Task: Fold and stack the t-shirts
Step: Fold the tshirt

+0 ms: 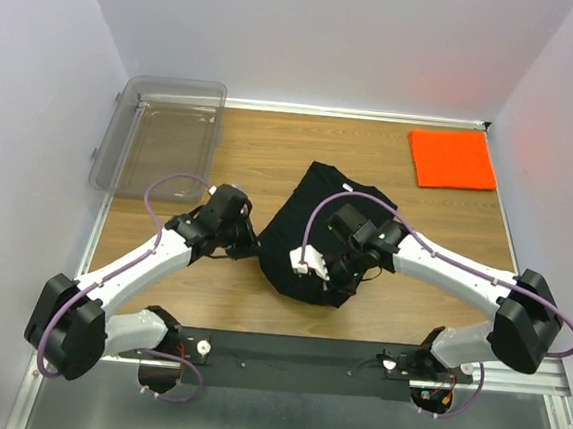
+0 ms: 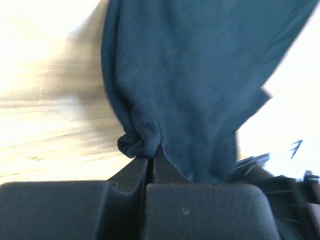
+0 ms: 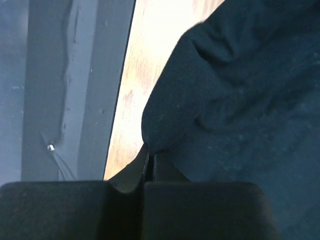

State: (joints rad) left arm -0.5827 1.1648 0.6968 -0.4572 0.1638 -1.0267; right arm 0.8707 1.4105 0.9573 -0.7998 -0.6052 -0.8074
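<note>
Pinching a small bunched knot of cloth at its tips, the left gripper [image 2: 150, 156] had its jaws pressed together on the black shirt [image 2: 190, 75]. The rest of the cloth hung away from that knot in a long, loose fold. The right gripper [image 3: 149, 158] was likewise closed, its tips meeting a rounded edge of the same shirt.

Only the wrist views showed these grips up close. From above, both grippers were in view, and the shirt appeared only as a dark crumpled heap between the two arms, the left wrist at its left edge and the right wrist lying over its near right part.

The left wrist view showed pale wood beside the cloth. The right wrist view showed a grey strip [image 3: 60, 90] along the wood's edge, just beside the gripped hem.

The overhead view alone took in the whole table [image 1: 262, 152]. The black shirt sat near its middle. The orange shirt [image 1: 452, 159] lay flat and squared in the far right corner, well apart from the black one. A clear bin [image 1: 163, 138] stood at the far left, overhanging the table's edge.
</note>
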